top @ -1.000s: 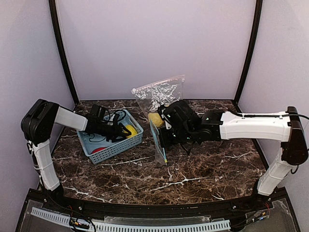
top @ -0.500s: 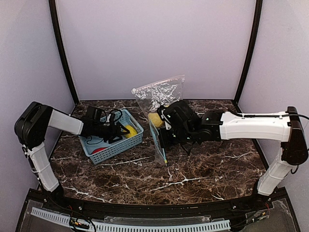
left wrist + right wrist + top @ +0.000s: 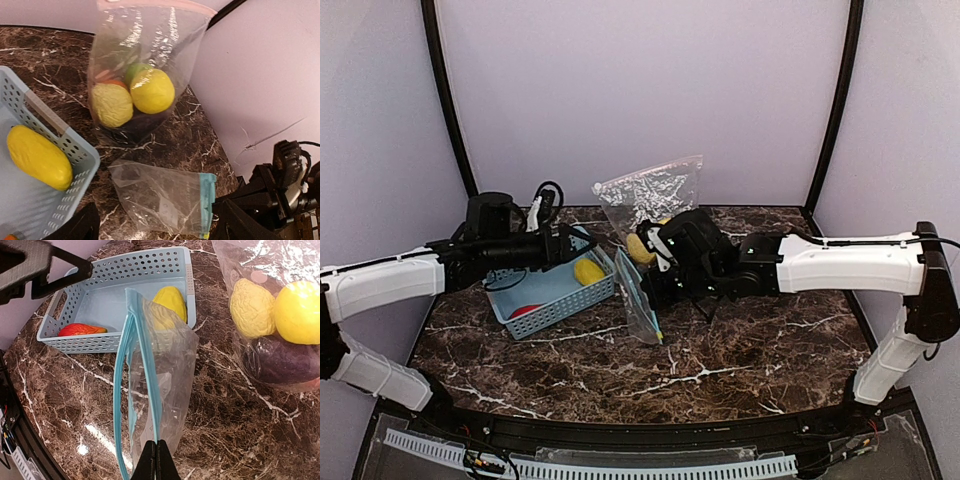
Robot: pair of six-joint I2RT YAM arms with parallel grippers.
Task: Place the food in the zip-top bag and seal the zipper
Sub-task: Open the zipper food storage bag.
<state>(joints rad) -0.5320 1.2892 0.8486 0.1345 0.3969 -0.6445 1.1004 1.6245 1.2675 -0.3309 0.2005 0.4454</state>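
Observation:
My right gripper [image 3: 156, 456] is shut on the blue zipper rim of the clear zip-top bag [image 3: 160, 365], holding its mouth open toward the basket; the bag also shows in the top view [image 3: 640, 298]. My left gripper [image 3: 155, 231] is open and empty, hovering above the basket's right end [image 3: 575, 246]. A yellow lemon [image 3: 170, 301] and a red piece [image 3: 82, 330] lie in the light-blue basket [image 3: 100, 295]. A second bag with a pink zipper [image 3: 142, 55] stands upright on the table and holds two yellow fruits, a green one and a purple eggplant [image 3: 285, 360].
The basket [image 3: 555, 300] sits left of centre on the dark marble table. The pink-zipper bag [image 3: 650, 190] stands just behind my right gripper [image 3: 655, 275]. Lilac walls with black corner posts close in the back and sides.
My left arm has lifted out of the basket and swung up and right, empty. The lemon stays in the basket. The held bag has tipped a little lower.

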